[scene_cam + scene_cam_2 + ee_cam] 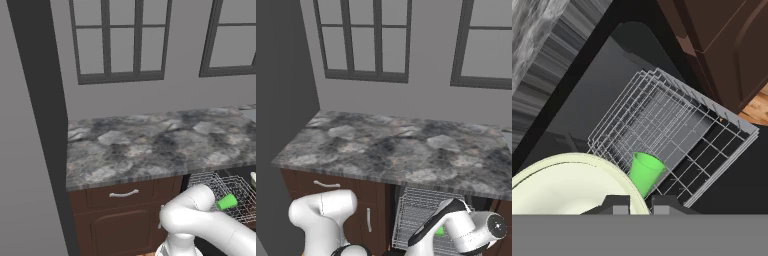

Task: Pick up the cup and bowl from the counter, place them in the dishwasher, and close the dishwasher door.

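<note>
the claw [633, 202] is pinched closed on the rim of the bowl [567, 187], held over the dishwasher [607, 85] rack [677, 125]. the cup [644, 172] already sits around the middle of the rack; lowering carelessly could knock it over, or the thin rim grip could slip.

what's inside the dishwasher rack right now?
The green cup sits in the wire rack. The pale bowl, close to the gripper, fills the hand view's lower left and covers that part of the rack, so nothing there can be told.
</note>
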